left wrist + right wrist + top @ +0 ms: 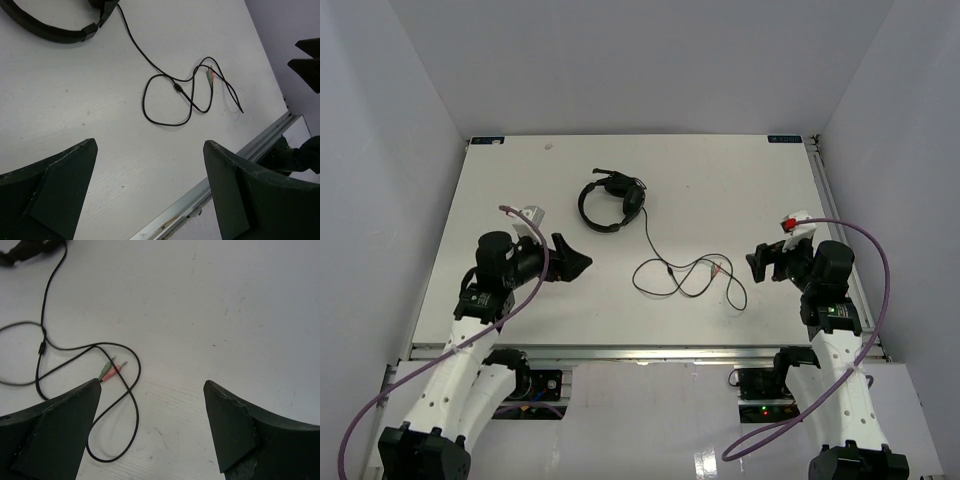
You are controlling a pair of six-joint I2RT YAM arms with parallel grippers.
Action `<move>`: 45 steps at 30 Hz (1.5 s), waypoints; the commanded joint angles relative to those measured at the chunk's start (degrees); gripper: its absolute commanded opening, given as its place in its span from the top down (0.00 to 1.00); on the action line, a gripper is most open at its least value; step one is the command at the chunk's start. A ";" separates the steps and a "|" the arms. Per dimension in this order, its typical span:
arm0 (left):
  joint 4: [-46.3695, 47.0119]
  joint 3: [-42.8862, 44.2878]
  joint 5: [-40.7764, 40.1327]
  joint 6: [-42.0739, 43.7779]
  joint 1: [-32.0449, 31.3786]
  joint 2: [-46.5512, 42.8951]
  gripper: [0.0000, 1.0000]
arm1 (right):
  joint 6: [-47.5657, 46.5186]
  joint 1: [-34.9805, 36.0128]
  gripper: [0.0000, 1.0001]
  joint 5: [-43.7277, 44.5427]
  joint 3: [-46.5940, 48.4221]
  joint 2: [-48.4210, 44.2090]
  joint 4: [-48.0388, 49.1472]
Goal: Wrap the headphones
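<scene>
headphones (610, 205) sat toward the back middle of the table (740, 180), cord (665, 268) trailing forward in loose loops. the pink and green plugs (112, 369) lay near the right gripper (756, 262). it and the left gripper (576, 258) were both spread wide, holding nothing.

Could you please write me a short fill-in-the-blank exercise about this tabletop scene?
The left gripper and the right gripper both stand ____, holding nothing. The small black padded headphones lie nearer the ____ gripper. Their thin black cord ends in ____ small plugs, one green, one pink.
Missing words: open; left; two.
</scene>
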 commanded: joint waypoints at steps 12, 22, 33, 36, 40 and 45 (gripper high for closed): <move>-1.57 6.15 -3.98 -12.97 0.02 20.68 0.02 | -26.08 -0.22 0.10 -31.35 -0.97 3.45 -4.04; -1.69 11.00 -11.81 -14.81 -0.07 28.40 0.02 | -25.25 -0.22 0.10 -31.76 -0.89 4.79 -3.15; -2.03 15.96 -16.43 -12.89 -0.59 35.26 0.03 | -25.25 -0.22 0.10 -31.50 -0.71 5.65 -3.24; -2.36 17.16 -17.62 -12.80 -0.99 36.62 0.04 | -25.25 -0.22 0.10 -31.66 -0.79 5.41 -3.33; -2.39 19.39 -21.15 -13.47 -2.85 39.47 0.05 | -25.25 -0.22 0.10 -32.02 -0.64 5.99 -3.33; -2.70 24.97 -25.01 -14.46 -4.73 45.57 0.05 | -25.33 -0.22 0.10 -32.02 -0.53 6.11 -3.56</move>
